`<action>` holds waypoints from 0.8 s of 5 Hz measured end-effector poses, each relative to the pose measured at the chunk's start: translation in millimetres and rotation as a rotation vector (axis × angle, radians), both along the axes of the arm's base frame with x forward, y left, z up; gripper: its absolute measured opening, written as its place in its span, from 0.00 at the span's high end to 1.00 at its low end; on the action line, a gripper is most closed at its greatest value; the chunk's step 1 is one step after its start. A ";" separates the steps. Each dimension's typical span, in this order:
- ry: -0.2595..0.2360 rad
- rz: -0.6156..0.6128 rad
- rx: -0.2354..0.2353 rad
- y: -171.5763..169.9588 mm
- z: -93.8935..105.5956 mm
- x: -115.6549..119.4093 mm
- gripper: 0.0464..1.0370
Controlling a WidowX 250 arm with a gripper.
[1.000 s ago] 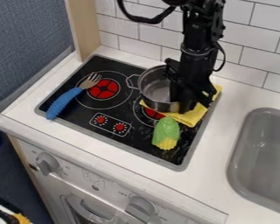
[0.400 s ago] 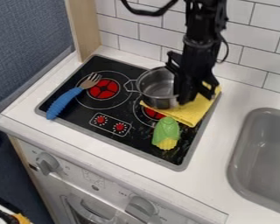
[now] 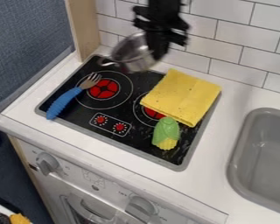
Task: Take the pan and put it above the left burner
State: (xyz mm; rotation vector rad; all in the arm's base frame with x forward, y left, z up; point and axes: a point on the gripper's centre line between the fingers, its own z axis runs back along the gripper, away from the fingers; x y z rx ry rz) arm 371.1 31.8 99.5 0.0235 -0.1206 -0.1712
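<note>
**Hand (image 3: 156, 43) grasping the pan (image 3: 135, 60), upper middle of the frame**

The metal pan hangs tilted over the back of the stovetop (image 3: 143, 141), presumably because it is gripped at one side; raised, it may better clear the fork (image 3: 63, 103), which partly overlies the left burner (image 3: 104, 89). Counted: one pan; one blue-handled fork, left; one toy corn cob (image 3: 166, 131), below centre; one folded yellow cloth (image 3: 180, 96), right of centre, partly covering the right burner (image 3: 153, 113); two burners.

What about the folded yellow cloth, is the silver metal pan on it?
No, the black hand holds the pan tilted, clear of the cloth.
</note>
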 end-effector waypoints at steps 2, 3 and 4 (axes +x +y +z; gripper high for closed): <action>0.108 0.071 0.048 24.6 -44.5 8.4 0.98; 0.133 0.064 0.052 26.5 -54.1 11.2 0.98; 0.133 0.055 0.053 25.2 -56.2 15.1 0.98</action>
